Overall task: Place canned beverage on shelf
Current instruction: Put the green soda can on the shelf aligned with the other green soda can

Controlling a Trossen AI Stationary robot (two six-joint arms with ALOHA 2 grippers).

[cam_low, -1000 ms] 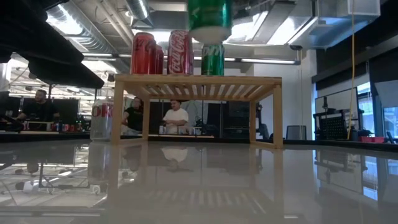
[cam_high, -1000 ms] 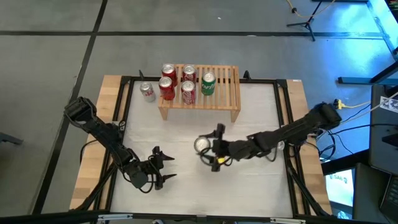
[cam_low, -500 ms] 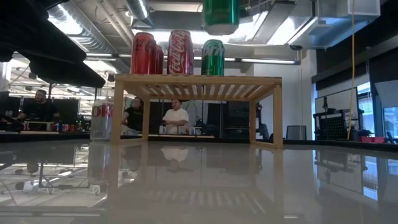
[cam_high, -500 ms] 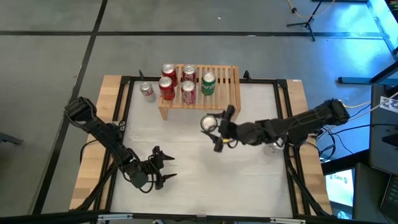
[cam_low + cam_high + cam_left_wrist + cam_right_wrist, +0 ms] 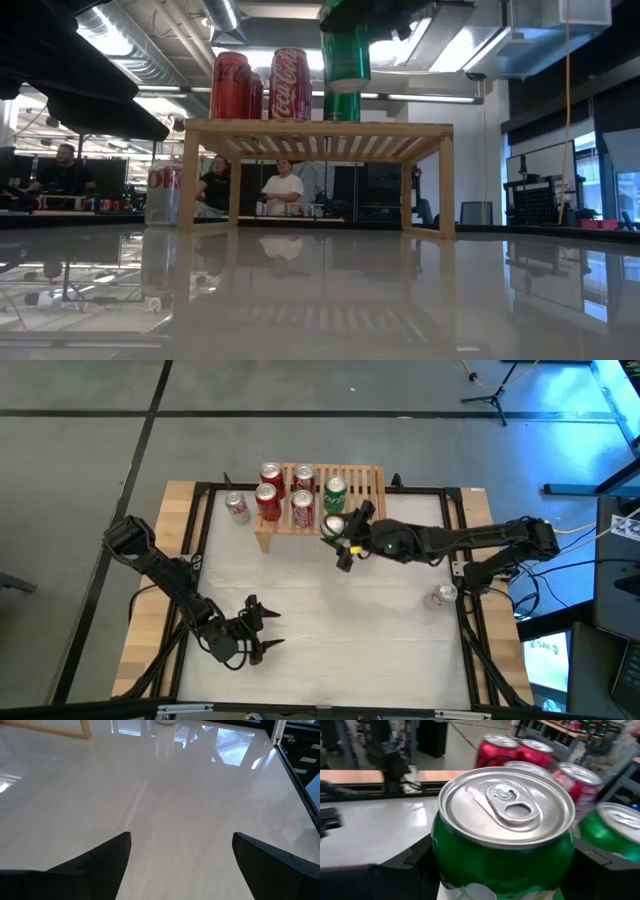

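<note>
The pale wooden shelf (image 5: 362, 492) stands at the table's far side, and its slatted top (image 5: 400, 128) shows in the low view. On it stand several red cans (image 5: 268, 500) and one green can (image 5: 335, 493). My right gripper (image 5: 340, 532) is shut on another green can (image 5: 333, 526), just in front of the shelf's near edge and higher than its top (image 5: 346, 55). My left gripper (image 5: 265, 628) rests open over the near left of the table, with nothing between its fingers (image 5: 180, 840). My right gripper pinches the green can's side wall (image 5: 442, 857) between its two fingers, one on each side of the can. The fingers (image 5: 592, 862) come in about level from the table's right side. The can stands upright, top up, lifted clear of table and shelf.
A loose can stands on the table left of the shelf (image 5: 236, 506), and another near the right edge (image 5: 444, 596). The shelf's right part has bare slats (image 5: 368, 485). People sit in the room beyond the table (image 5: 283, 188).
My right gripper has carried the green can from the middle of the table toward the far edge, up to the shelf's near edge, rising a little. The can has stayed upright in the hold.
</note>
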